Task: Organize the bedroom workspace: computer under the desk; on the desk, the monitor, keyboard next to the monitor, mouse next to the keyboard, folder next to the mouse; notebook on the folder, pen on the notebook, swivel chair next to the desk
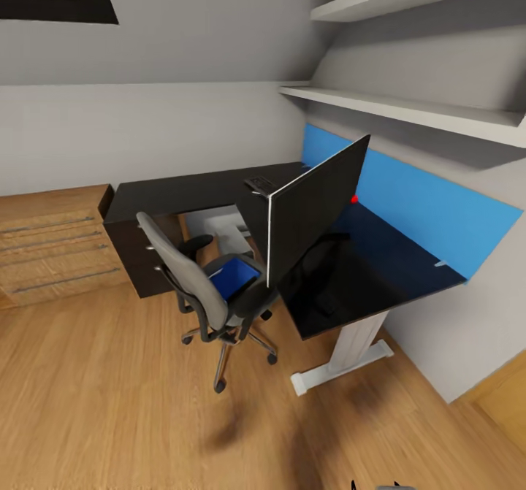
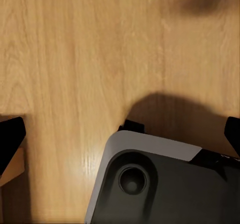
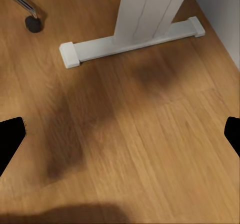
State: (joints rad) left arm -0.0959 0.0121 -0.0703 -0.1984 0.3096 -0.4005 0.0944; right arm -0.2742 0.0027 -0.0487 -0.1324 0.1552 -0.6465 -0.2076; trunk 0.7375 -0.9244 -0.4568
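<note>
The black-topped desk [image 1: 183, 192] with its blue back panel fills the room's corner. The monitor [image 1: 314, 212] stands on it at the inner corner, turned at a slant to me. Behind it lies the keyboard [image 1: 259, 182]. Under the desk is the light grey computer [image 1: 228, 233]. The swivel chair [image 1: 191, 274] is at the desk's inner corner, with the blue folder [image 1: 235, 277] flat on its seat. A thin pale stick [image 1: 440, 262], perhaps the pen, lies by the back panel. My left gripper [image 2: 120, 141] and right gripper [image 3: 120, 136] hang open over the floor, both empty.
A light-wood dresser [image 1: 51, 245] stands left of the desk. White shelves [image 1: 409, 106] jut out above the desk. The desk's white foot [image 3: 130, 39] and a chair castor [image 3: 34, 23] are on the floor ahead. My own base [image 2: 160, 184] is under the left gripper.
</note>
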